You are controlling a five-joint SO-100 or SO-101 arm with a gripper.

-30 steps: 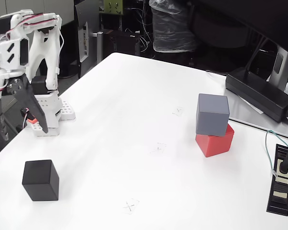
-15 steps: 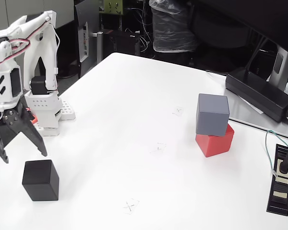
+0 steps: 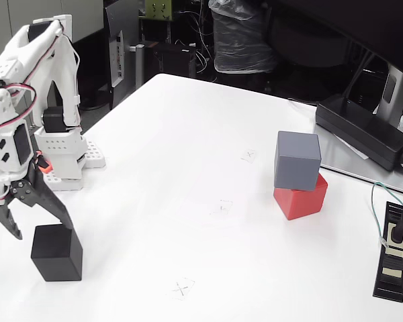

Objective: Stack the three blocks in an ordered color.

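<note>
The slate grey block rests on top of the red block at the right of the white table, slightly twisted over it. The black block stands alone near the table's front left corner. My gripper hangs open just above the black block, its two dark fingers spread wide to either side of the block's top, one tip at its upper right edge. Nothing is held between them.
My arm's white base sits at the left table edge. A long black power brick lies at the back right and a flat black power strip with a cable at the right edge. Small pencilled crosses mark the table's middle.
My gripper has swung down and forward from beside the base to just above the black block, staying wide open on the way. The blocks have not moved.
</note>
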